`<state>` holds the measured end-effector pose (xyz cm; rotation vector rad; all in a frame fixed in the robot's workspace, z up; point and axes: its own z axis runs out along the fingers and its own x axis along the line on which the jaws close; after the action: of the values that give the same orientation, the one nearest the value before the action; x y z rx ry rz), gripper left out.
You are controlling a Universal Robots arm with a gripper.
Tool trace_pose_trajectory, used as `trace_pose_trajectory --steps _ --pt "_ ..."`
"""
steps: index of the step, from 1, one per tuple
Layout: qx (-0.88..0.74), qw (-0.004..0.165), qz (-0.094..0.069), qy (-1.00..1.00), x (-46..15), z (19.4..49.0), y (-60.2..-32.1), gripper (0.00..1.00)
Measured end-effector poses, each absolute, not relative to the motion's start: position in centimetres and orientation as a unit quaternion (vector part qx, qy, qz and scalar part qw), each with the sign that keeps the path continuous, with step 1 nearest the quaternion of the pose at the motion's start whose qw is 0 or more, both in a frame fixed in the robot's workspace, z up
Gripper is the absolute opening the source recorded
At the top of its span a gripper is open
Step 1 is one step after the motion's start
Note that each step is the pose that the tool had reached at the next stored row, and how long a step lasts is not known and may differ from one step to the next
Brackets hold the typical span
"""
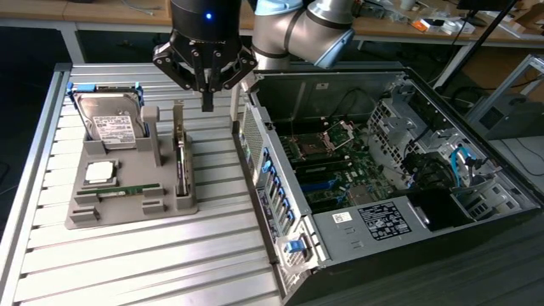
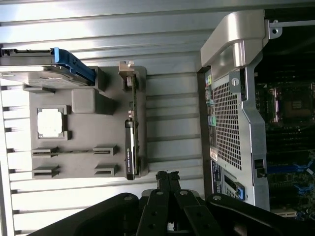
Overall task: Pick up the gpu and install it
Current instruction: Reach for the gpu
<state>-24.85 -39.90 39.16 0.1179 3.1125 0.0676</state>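
The gpu (image 1: 182,156) stands on edge in a slot on the right side of the grey holder tray (image 1: 127,210): a thin green board with a black block and a silver bracket at its far end. The wrist view has the gpu (image 2: 132,132) edge-on in the same slot. My gripper (image 1: 206,102) hangs above the far end of the tray, a little to the exterior view's right of the card, fingers shut together with nothing between them. In the wrist view the gripper (image 2: 167,176) points down at the slatted table beside the tray.
The tray also holds a silver hard drive (image 1: 109,121), a square processor (image 1: 100,171) and a narrow RAM stick (image 1: 119,190). An open computer case (image 1: 272,185) lies to the exterior view's right, motherboard (image 1: 340,159) exposed. The tray rests on a slatted metal table (image 1: 153,268).
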Motion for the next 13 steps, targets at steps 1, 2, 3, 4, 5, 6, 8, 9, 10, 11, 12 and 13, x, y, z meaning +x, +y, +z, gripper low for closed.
trace_pose_trajectory --steps 1,2,3,4,5,6,8,9,10,11,12,13 --pt "0.038 0.013 0.022 0.999 -24.91 39.16 -39.89 0.11" --pt "0.038 0.013 0.022 0.999 -24.98 39.16 -39.89 0.11" --pt "0.038 0.013 0.022 0.999 -25.04 39.16 -39.89 0.11" --pt "0.038 0.013 0.022 0.999 -25.11 39.16 -39.89 0.11" --pt "0.038 0.013 0.022 0.999 -25.18 39.16 -39.89 0.11" --pt "0.038 0.013 0.022 0.999 -25.30 39.16 -39.89 0.11" --pt "0.038 0.013 0.022 0.999 -25.49 39.15 -39.89 0.11" --pt "0.038 0.013 0.022 0.999 -25.55 39.16 -39.89 0.11" --pt "0.038 0.013 0.022 0.999 -25.64 39.16 -39.89 0.11" --pt "0.038 0.013 0.022 0.999 -25.69 39.16 -39.89 0.11" --pt "0.038 0.013 0.022 0.999 -25.79 39.16 -39.90 0.11" --pt "0.038 0.013 0.022 0.999 -25.86 39.16 -39.89 0.11"
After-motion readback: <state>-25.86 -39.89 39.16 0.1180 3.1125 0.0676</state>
